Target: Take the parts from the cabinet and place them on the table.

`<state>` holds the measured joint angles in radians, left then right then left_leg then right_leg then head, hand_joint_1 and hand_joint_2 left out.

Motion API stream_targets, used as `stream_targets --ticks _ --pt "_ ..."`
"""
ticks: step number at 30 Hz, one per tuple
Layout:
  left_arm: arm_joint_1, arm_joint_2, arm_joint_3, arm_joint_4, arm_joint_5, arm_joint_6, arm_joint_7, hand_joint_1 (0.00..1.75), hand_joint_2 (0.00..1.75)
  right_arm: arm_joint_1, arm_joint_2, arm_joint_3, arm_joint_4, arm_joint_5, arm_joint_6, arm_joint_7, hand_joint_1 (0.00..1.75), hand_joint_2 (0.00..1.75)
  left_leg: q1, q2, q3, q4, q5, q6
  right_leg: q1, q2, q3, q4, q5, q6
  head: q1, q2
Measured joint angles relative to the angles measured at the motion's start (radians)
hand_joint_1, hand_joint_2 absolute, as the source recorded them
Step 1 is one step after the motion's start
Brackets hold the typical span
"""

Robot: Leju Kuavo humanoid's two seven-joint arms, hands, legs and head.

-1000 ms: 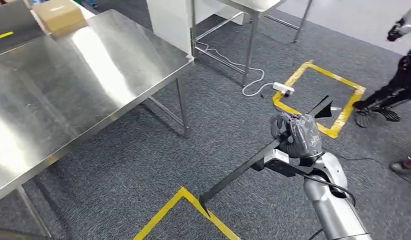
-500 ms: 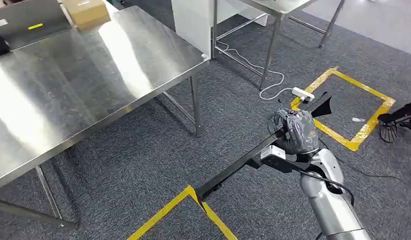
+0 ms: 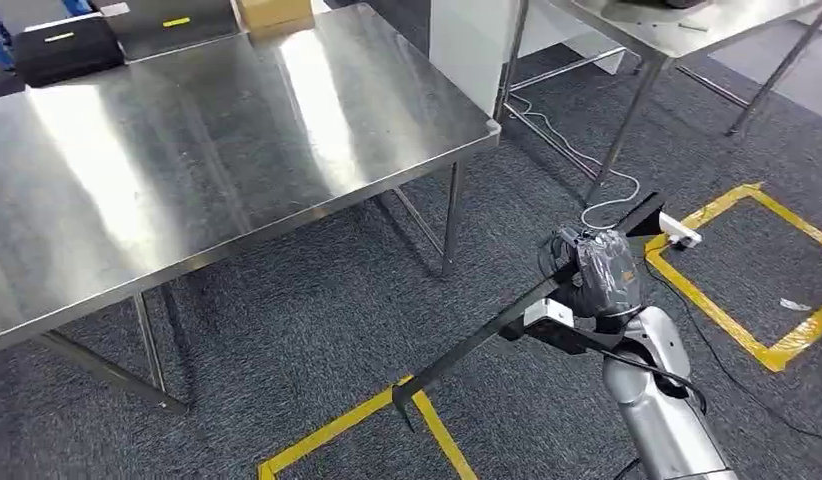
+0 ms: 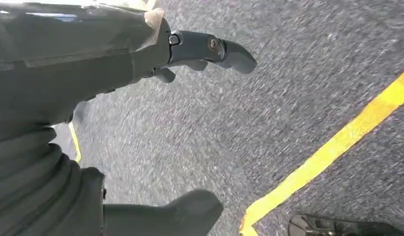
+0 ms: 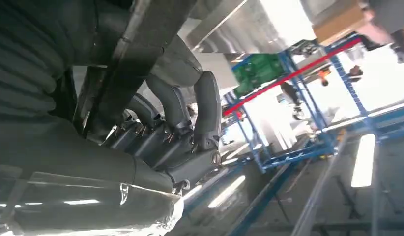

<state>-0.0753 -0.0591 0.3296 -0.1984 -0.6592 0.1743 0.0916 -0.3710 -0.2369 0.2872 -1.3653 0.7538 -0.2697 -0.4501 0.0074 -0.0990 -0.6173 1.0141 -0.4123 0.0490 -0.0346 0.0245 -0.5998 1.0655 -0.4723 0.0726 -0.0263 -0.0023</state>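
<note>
My right hand [image 3: 592, 272] grips a long black metal bar [image 3: 467, 345] with a flared end, held at a slant over the grey carpet. One end points down toward the yellow floor tape, the flared end rises past the hand. In the right wrist view the dark fingers [image 5: 190, 123] curl around the bar [image 5: 136, 44]. The steel table [image 3: 237, 150] stands ahead on the left, apart from the bar. In the left wrist view my left hand [image 4: 67, 73] hangs above the carpet with fingers apart, holding nothing.
A black case [image 3: 67, 45] and a cardboard box [image 3: 277, 12] lie at the table's far edge. A second steel table [image 3: 677, 30] stands at the back right. A white power strip [image 3: 682, 232] with its cable and yellow tape [image 3: 727, 320] lie on the floor.
The camera has turned, so the steel table now lies nearer the middle and the person at the right has left the picture. My right hand keeps holding the bar the same way.
</note>
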Motion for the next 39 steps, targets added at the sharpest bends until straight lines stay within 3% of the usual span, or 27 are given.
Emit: stream_targets --ticks 1,2,5,6,7,8,10,11,12,14,15,16,17,20,21,23,25,26,27,29,30,31,33,35,36,38,39 --pt "-0.001 0.002 0.0 0.0 -0.001 0.0 0.0 0.0 1.75 0.0 0.0 -0.001 0.0 0.0 0.0 0.0 1.75 1.75 -0.005 -0.012 -0.007 0.012 -0.006 -0.01 -0.001 0.037 0.008 -0.025 -0.004 -0.004 0.003 0.0" --pt "-0.002 0.003 0.0 0.0 -0.002 0.0 0.0 0.0 1.75 0.001 0.0 -0.002 -0.001 0.0 0.0 0.0 1.75 1.75 -0.005 -0.02 -0.013 0.017 -0.008 -0.016 0.002 0.022 0.014 -0.029 0.0 -0.022 0.003 0.0" --pt "0.006 0.003 0.0 0.0 -0.002 -0.001 0.002 0.0 1.75 0.001 0.005 -0.002 -0.003 0.0 0.0 0.0 1.75 1.75 0.001 -0.037 -0.022 0.012 -0.001 -0.028 0.006 0.002 0.015 -0.028 0.003 -0.042 0.002 0.0" --pt "0.006 0.005 0.0 0.0 -0.002 -0.002 0.002 0.0 1.75 0.0 0.008 -0.003 -0.004 0.001 0.0 0.0 1.75 1.75 0.003 -0.016 -0.023 0.021 -0.008 -0.032 0.0 -0.008 0.019 -0.031 0.006 -0.049 0.003 0.0" --pt "0.005 0.003 0.0 0.0 -0.002 -0.002 0.002 0.0 1.75 0.001 0.008 -0.004 -0.006 0.0 0.0 0.0 1.75 1.75 -0.003 0.041 -0.038 0.054 -0.029 -0.038 0.002 -0.015 0.022 -0.032 0.003 -0.054 -0.003 0.0" --pt "0.001 0.005 0.0 0.0 -0.002 -0.001 0.003 0.0 1.75 0.0 0.008 -0.006 -0.006 0.001 0.0 0.0 1.75 1.75 -0.001 0.071 -0.067 0.114 -0.061 -0.043 0.005 -0.025 0.024 -0.032 0.001 -0.064 -0.007 0.0" --pt "-0.003 0.006 0.0 0.0 -0.004 -0.002 0.003 0.0 1.75 0.002 0.007 -0.007 -0.006 0.001 0.0 0.0 1.75 1.75 0.003 0.091 -0.147 0.264 -0.123 -0.047 0.01 -0.047 0.025 -0.031 -0.003 -0.07 -0.006 0.0" --pt "-0.003 0.005 0.0 0.0 -0.004 -0.003 0.003 0.0 1.75 0.003 0.007 -0.008 -0.006 0.001 0.0 0.0 1.75 1.75 0.004 0.094 -0.175 0.313 -0.134 -0.047 0.011 -0.057 0.025 -0.031 -0.005 -0.073 -0.007 0.0" --pt "-0.002 0.005 0.0 0.0 -0.004 -0.003 0.003 0.0 1.75 0.005 0.008 -0.007 -0.006 0.001 0.0 0.0 1.75 1.75 0.004 0.096 -0.179 0.312 -0.12 -0.045 0.012 -0.068 0.027 -0.031 -0.006 -0.074 -0.006 0.0" --pt "-0.003 0.006 0.0 0.0 -0.004 -0.003 0.005 0.0 1.75 0.006 0.008 -0.008 -0.006 0.001 -0.001 0.0 1.75 1.75 0.002 0.102 -0.121 0.193 -0.048 -0.033 0.017 -0.089 0.032 -0.031 -0.011 -0.077 -0.007 0.0" --pt "-0.003 0.006 0.0 0.0 -0.004 -0.003 0.005 0.0 1.75 0.006 0.008 -0.008 -0.009 0.002 -0.002 0.0 1.75 1.75 -0.003 0.122 -0.074 0.108 -0.012 -0.022 0.019 -0.099 0.036 -0.032 -0.013 -0.075 -0.006 0.0" --pt "-0.005 0.008 0.0 0.0 -0.004 -0.003 0.006 0.0 1.75 0.006 0.008 -0.008 -0.013 0.002 -0.002 0.0 1.75 1.75 -0.015 0.174 -0.033 0.035 -0.001 -0.005 0.02 -0.108 0.04 -0.032 -0.017 -0.074 -0.007 0.0" --pt "-0.007 0.009 0.0 0.0 -0.004 -0.004 0.006 0.0 1.75 0.007 0.008 -0.01 -0.014 0.002 -0.002 0.0 1.75 1.75 -0.021 0.178 -0.03 0.027 -0.008 -0.005 0.033 -0.117 0.04 -0.031 -0.022 -0.065 -0.004 0.0" --pt "-0.007 0.009 0.0 0.0 -0.005 -0.005 0.008 0.0 1.75 0.008 0.009 -0.011 -0.015 0.003 -0.003 0.0 1.75 1.75 -0.027 0.139 -0.035 0.023 -0.009 0.0 0.028 -0.146 0.049 -0.04 -0.026 -0.054 -0.007 0.0" --pt "-0.007 0.009 0.0 0.0 -0.006 -0.005 0.011 0.0 1.75 0.009 0.01 -0.012 -0.021 0.003 -0.003 0.0 1.75 1.75 -0.017 0.125 -0.018 0.006 0.001 0.006 0.039 -0.15 0.051 -0.039 -0.032 -0.047 -0.006 0.0" --pt "-0.012 0.004 0.0 0.0 -0.008 -0.005 0.014 0.0 1.75 0.01 0.008 -0.017 -0.022 0.003 -0.003 -0.001 1.75 1.75 -0.01 0.107 -0.008 -0.007 0.009 0.015 0.026 -0.057 0.022 0.031 -0.063 -0.047 -0.004 0.0" --pt "-0.017 0.003 0.0 0.0 -0.01 -0.005 0.014 0.0 1.75 0.018 0.0 -0.024 -0.021 0.003 -0.003 0.0 1.75 1.75 -0.01 0.076 -0.009 -0.008 0.008 0.018 0.022 -0.033 -0.063 0.187 -0.12 -0.054 0.002 0.0" --pt "-0.017 0.001 0.0 0.0 -0.01 -0.005 0.014 0.0 1.75 0.021 -0.001 -0.025 -0.02 0.003 -0.003 0.0 1.75 1.75 -0.01 0.061 -0.009 -0.007 0.007 0.018 0.021 -0.031 -0.098 0.242 -0.133 -0.05 0.002 0.0" --pt "-0.017 0.0 0.0 0.0 -0.01 -0.005 0.015 0.0 1.75 0.022 0.0 -0.025 -0.019 0.003 -0.003 0.0 1.75 1.75 -0.01 0.048 -0.009 -0.007 0.007 0.017 0.021 -0.031 -0.111 0.254 -0.126 -0.043 0.001 0.0" --pt "-0.015 -0.002 0.0 0.0 -0.013 -0.005 0.015 0.0 1.75 0.021 0.0 -0.026 -0.019 0.004 -0.003 0.0 1.75 1.75 -0.007 0.019 -0.008 -0.003 0.006 0.014 0.017 -0.028 -0.072 0.144 -0.063 -0.019 0.001 0.0" --pt "-0.015 -0.002 0.0 0.0 -0.013 -0.005 0.015 0.0 1.75 0.02 0.0 -0.029 -0.019 0.004 -0.003 0.0 1.75 1.75 -0.005 0.005 -0.008 0.001 0.003 0.009 0.011 -0.016 -0.031 0.05 -0.02 -0.006 0.002 0.0" --pt "-0.015 -0.002 0.0 0.0 -0.015 -0.005 0.015 0.0 1.75 0.019 0.0 -0.031 -0.019 0.004 -0.003 0.0 1.75 1.75 -0.005 -0.008 -0.011 0.007 0.0 0.003 0.002 0.015 0.004 -0.03 0.006 0.001 0.002 0.0" --pt "-0.015 0.0 0.0 0.0 -0.018 -0.006 0.015 0.0 1.75 0.017 0.0 -0.034 -0.018 0.004 -0.003 0.0 1.75 1.75 -0.011 -0.026 -0.016 0.013 -0.004 -0.011 0.013 0.005 0.013 -0.035 0.007 -0.028 0.002 0.0" --pt "-0.01 0.0 0.0 0.0 -0.019 -0.006 0.016 0.0 1.75 0.016 0.001 -0.033 -0.018 0.006 -0.003 0.0 1.75 1.75 -0.007 -0.035 -0.019 0.009 0.0 -0.018 0.016 -0.007 0.013 -0.034 0.008 -0.04 0.003 0.0" --pt "-0.008 0.002 0.0 0.0 -0.019 -0.006 0.016 0.0 1.75 0.013 0.002 -0.033 -0.018 0.006 -0.003 0.0 1.75 1.75 -0.005 -0.041 -0.023 0.011 -0.002 -0.021 0.008 -0.016 0.016 -0.039 0.011 -0.049 0.003 0.0" --pt "-0.008 0.001 0.0 0.0 -0.019 -0.006 0.016 0.0 1.75 0.009 0.005 -0.033 -0.019 0.007 -0.003 -0.001 1.75 1.75 -0.009 0.047 -0.048 0.074 -0.042 -0.034 0.009 -0.031 0.023 -0.04 0.008 -0.062 -0.009 0.0" --pt "-0.01 0.002 0.0 0.0 -0.019 -0.006 0.016 0.0 1.75 0.009 0.005 -0.034 -0.019 0.007 -0.003 -0.001 1.75 1.75 -0.004 0.071 -0.081 0.14 -0.075 -0.04 0.012 -0.039 0.025 -0.04 0.006 -0.071 -0.008 0.0"
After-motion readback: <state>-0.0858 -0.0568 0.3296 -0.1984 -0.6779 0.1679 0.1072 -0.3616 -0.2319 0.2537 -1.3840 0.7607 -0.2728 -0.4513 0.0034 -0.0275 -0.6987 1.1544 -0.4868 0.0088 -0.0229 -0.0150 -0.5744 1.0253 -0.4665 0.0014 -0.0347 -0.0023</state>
